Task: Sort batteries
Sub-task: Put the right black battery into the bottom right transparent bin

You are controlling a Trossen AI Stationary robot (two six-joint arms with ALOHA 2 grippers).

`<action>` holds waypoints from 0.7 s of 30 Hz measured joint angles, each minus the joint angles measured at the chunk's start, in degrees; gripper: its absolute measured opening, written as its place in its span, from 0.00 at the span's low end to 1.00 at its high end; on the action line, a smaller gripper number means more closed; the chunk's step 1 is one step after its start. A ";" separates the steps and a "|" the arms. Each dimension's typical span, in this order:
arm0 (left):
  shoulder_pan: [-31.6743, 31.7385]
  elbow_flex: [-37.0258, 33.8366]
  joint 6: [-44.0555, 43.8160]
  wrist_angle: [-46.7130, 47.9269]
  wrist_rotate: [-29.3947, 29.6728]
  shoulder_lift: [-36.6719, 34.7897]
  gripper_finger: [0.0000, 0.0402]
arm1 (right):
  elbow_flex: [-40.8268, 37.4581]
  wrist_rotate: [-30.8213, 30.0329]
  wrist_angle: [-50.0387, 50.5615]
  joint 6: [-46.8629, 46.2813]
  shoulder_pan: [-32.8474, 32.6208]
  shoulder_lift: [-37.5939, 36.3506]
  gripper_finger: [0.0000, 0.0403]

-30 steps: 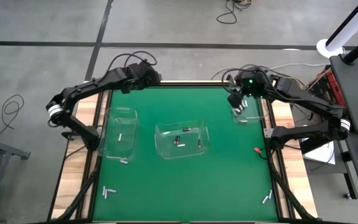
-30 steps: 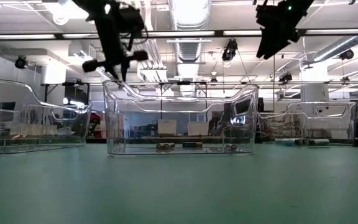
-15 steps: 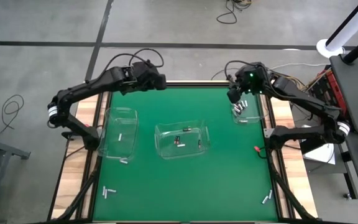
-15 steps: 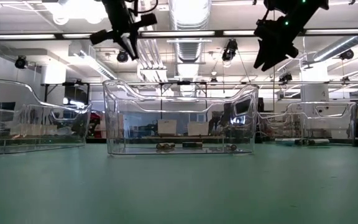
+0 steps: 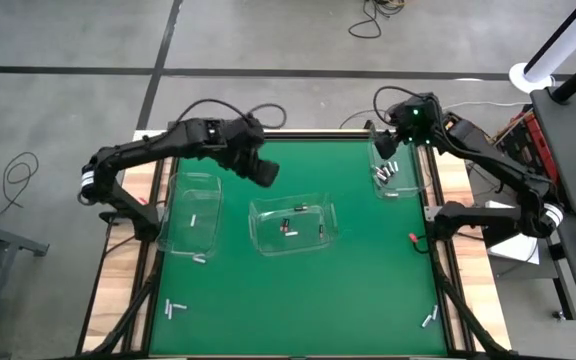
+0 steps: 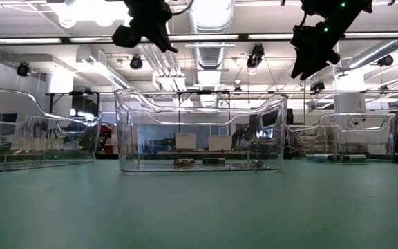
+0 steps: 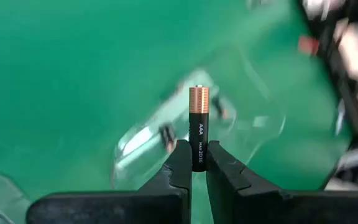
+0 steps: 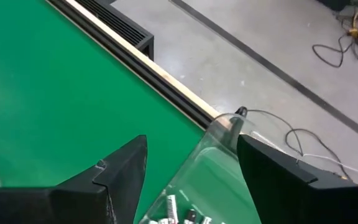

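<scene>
My left gripper (image 7: 198,160) is shut on a black AAA battery (image 7: 198,124) with a copper end. It hangs in the air (image 5: 265,172) just beyond the far left corner of the middle clear bin (image 5: 293,224), which has a few batteries on its floor. My right gripper (image 8: 191,162) stands open and empty over the far end of the right bin (image 5: 396,178), which holds several batteries (image 8: 178,210). The left bin (image 5: 193,212) holds one battery. Loose batteries lie on the green mat near the left (image 5: 176,308) and right (image 5: 429,319) front corners. My left gripper pinches the battery's black end (image 7: 197,150) between its two fingertips. The battery sticks straight out past the fingers, in line with them, its copper end (image 7: 198,98) farthest from the gripper. It is lifted clear of the table and the bins.
A small red object (image 5: 412,240) lies by the mat's right edge. One more battery (image 5: 201,259) lies just in front of the left bin. The mat's near half is open green surface. In the low view both grippers (image 6: 147,28) (image 6: 313,48) hang well above the bins' rims.
My left gripper has swung from the table's far left corner toward the right and the near edge, ending by the middle bin, and has turned about on the way. My right gripper has drawn back a little toward the far edge, above the right bin.
</scene>
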State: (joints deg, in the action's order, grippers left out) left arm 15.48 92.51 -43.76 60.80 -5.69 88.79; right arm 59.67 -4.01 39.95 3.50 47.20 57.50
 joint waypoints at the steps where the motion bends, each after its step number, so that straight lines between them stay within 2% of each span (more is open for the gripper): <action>1: -0.61 -0.02 1.97 0.54 -0.92 0.46 0.01 | 0.08 -0.02 -0.05 0.01 0.06 -0.06 0.61; 10: -6.80 0.56 25.09 0.79 -4.82 5.68 0.01 | 1.04 -0.03 -1.31 -8.59 -0.02 0.22 0.57; 15: -8.79 0.28 35.72 2.13 -4.83 11.00 0.01 | 1.04 -0.02 -1.32 -11.79 -0.51 0.46 0.57; 18: -9.07 0.36 37.10 2.24 -3.02 14.86 0.01 | 1.04 0.00 -1.25 -11.98 -1.89 -0.46 0.58; 21: -9.07 0.58 32.46 2.22 -2.90 18.52 0.01 | 2.07 0.00 0.12 -12.98 -4.07 -1.81 0.59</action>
State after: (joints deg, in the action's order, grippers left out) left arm 6.42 93.09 -11.30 63.03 -8.59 107.31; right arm 61.74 -4.01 40.07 -9.48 43.13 55.69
